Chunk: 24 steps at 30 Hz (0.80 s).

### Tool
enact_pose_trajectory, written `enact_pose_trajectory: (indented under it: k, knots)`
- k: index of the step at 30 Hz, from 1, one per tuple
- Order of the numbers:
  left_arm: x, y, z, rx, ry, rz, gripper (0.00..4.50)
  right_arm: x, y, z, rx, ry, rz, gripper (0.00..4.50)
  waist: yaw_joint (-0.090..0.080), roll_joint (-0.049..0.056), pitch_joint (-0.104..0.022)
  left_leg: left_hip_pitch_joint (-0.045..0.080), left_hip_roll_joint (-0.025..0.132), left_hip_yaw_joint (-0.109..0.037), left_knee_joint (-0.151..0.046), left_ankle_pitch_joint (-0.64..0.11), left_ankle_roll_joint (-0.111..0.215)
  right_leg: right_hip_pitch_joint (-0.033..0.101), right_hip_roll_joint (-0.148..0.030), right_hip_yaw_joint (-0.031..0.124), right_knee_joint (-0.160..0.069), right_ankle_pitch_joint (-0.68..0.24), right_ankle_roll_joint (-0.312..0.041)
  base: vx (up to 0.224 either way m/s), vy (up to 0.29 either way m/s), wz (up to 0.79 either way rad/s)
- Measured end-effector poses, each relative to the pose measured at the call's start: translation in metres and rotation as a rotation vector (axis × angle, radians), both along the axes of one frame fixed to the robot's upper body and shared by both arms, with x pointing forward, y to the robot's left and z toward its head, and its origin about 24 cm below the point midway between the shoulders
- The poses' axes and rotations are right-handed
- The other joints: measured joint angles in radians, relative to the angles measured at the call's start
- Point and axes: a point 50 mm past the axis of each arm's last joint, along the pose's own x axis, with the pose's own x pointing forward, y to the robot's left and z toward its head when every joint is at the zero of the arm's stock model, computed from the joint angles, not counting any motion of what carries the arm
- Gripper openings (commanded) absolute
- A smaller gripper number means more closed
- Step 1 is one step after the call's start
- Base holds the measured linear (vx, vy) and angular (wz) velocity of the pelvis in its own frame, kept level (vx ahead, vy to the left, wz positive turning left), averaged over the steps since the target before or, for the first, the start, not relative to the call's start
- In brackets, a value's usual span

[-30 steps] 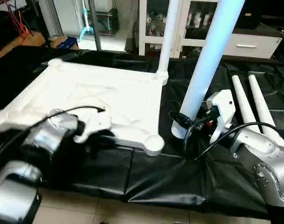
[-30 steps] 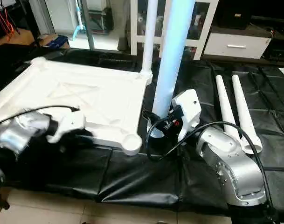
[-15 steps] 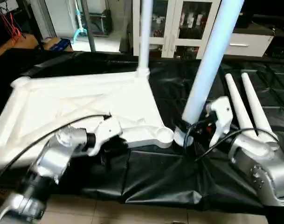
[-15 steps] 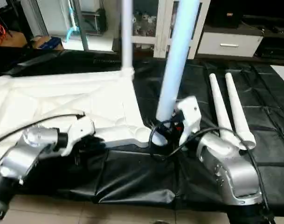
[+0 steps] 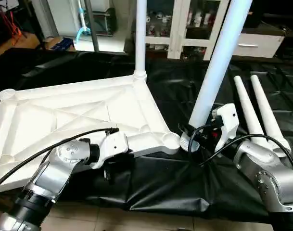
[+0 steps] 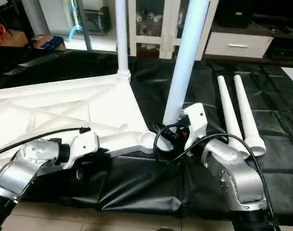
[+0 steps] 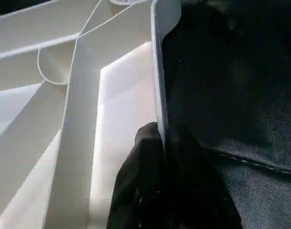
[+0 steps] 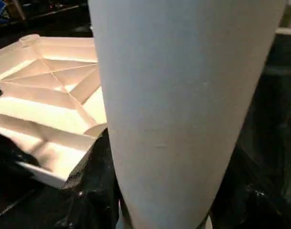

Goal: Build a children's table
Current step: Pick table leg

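The left wrist view showed black fingers [image 7: 150, 186] pinching the near rim of the white plastic X-ribbed tabletop [image 5: 79, 115]; beside its corner, the right gripper [image 5: 197, 137] clasped an upright white tube leg [image 5: 216, 67].

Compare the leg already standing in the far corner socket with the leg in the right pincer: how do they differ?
The far-corner leg stands plumb, seated in the tabletop; the held leg leans and its base is over the black sheet, beside the near socket. The far-corner leg stands free; the right pincer grips the held one near its base. Both are white tapered tubes.
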Motion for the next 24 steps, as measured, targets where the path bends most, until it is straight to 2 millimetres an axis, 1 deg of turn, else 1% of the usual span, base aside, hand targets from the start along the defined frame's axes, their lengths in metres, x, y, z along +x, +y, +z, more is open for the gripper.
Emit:
enact_pose_trajectory:
  k: [12, 13, 14, 16, 19, 22, 24]
  knots:
    - [-0.001, 0.002, -0.004, -0.011, -0.063, -0.046, 0.01, -0.001, 0.005, 0.0, 0.032, -0.046, -0.006, 1.93, 0.0, -0.004, 0.0, 0.0, 0.0, 0.0, -0.001, 0.0, 0.0, 0.0, 0.0, 0.0, 0.0, -0.001, 0.0, 0.0, 0.0, 0.0]
    - [-0.001, 0.003, -0.004, -0.016, -0.061, -0.045, 0.31, -0.001, 0.006, 0.001, 0.036, -0.05, -0.006, 1.93, 0.0, -0.004, 0.0, 0.0, 0.0, 0.0, 0.0, 0.0, 0.0, 0.0, 0.0, 0.0, 0.0, -0.001, 0.0, 0.0, 0.0, 0.0]
    - [-0.001, 0.003, -0.003, -0.025, -0.051, -0.039, 0.31, -0.001, 0.006, 0.001, 0.037, -0.052, -0.006, 1.93, 0.0, -0.004, 0.0, 0.0, 0.0, 0.0, 0.0, 0.0, 0.0, 0.0, 0.0, 0.0, 0.0, -0.001, 0.0, 0.0, 0.0, 0.0]
    - [-0.003, 0.003, -0.003, -0.04, -0.024, -0.046, 0.65, -0.001, 0.006, 0.0, 0.039, -0.056, -0.008, 1.93, 0.001, -0.004, 0.0, 0.0, 0.0, 0.0, -0.001, 0.0, 0.0, 0.0, 0.0, 0.0, 0.0, -0.001, 0.0, 0.0, 0.0, 0.0]
    - [-0.006, 0.0, -0.003, -0.066, -0.011, -0.058, 0.74, -0.002, 0.005, -0.001, 0.039, -0.051, -0.009, 1.93, 0.002, -0.004, 0.001, 0.0, 0.0, 0.001, 0.0, 0.0, 0.001, -0.001, 0.0, 0.0, 0.0, -0.001, 0.0, 0.0, 0.0, 0.0]
    - [-0.006, -0.004, -0.003, -0.078, -0.015, -0.057, 1.08, -0.002, 0.006, -0.001, 0.04, -0.051, -0.005, 1.93, 0.003, -0.006, 0.001, 0.0, 0.0, 0.001, 0.0, 0.0, 0.001, 0.0, 0.0, 0.0, 0.0, -0.001, -0.001, 0.0, 0.0, 0.0]
    - [-0.005, -0.008, -0.004, -0.085, -0.014, -0.063, 1.08, -0.002, 0.006, -0.001, 0.04, -0.051, -0.001, 1.93, 0.003, -0.006, 0.002, 0.0, 0.0, 0.001, 0.0, 0.0, 0.001, 0.0, 0.0, 0.0, 0.0, -0.001, 0.0, 0.0, 0.0, 0.0]
